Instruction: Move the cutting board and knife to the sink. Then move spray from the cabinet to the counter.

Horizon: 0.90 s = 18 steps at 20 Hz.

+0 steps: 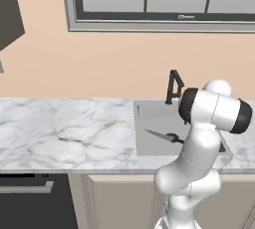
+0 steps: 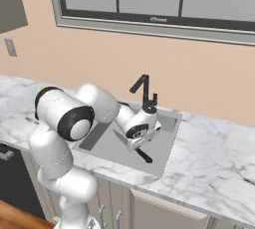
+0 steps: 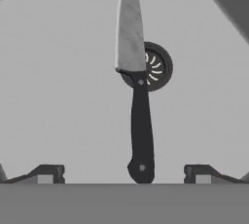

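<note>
The knife (image 3: 138, 96), black-handled with a silver-grey blade pointing to 12 o'clock in the hand view, lies flat in the sink (image 1: 149, 146), its heel over the round drain (image 3: 158, 67). Above it the tool (image 3: 124, 174) hangs spread wide, gripping nothing. A black faucet (image 1: 174, 86) rises behind the basin in the marble tabletop (image 1: 64, 133).

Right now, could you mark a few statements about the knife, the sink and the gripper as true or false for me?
1. The knife lies in the sink. True.
2. The gripper is shut on the knife's handle. False: its fingertips stand wide apart, either side of the handle.
3. The knife partly covers the drain. True.
4. The cutting board lies beside the knife in the basin. False: no board shows there.
5. The faucet is black. True.
</note>
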### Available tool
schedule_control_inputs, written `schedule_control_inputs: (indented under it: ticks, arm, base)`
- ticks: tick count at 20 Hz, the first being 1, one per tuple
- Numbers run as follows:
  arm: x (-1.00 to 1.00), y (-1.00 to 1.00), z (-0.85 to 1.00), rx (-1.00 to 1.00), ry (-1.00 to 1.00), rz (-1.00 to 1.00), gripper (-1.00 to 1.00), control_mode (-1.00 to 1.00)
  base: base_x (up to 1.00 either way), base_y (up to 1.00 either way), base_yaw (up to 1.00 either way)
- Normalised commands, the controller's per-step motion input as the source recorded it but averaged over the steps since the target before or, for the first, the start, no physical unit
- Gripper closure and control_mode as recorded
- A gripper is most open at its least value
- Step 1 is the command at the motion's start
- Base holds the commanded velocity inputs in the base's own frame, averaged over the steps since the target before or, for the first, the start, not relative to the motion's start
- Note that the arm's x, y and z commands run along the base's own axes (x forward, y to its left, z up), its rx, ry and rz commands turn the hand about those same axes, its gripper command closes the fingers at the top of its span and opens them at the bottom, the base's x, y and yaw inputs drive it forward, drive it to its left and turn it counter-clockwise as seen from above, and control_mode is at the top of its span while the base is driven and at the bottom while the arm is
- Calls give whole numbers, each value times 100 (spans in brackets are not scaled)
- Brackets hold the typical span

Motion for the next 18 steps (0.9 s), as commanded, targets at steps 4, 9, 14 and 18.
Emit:
schedule_control_inputs:
  ticks: [4, 9, 14, 18]
  arm:
    - [-54, 0, 100, 0, 1, -8, -100, -100]
    - [-82, 0, 100, 0, 2, -11, -100, -100]
    - [-61, 0, 100, 0, 0, -12, -100, -100]
    - [-56, 0, 75, 0, -7, -10, -100, -100]
  base:
    - [0, 0, 0]
    - [0, 0, 0]
    - [0, 0, 0]
    - [0, 0, 0]
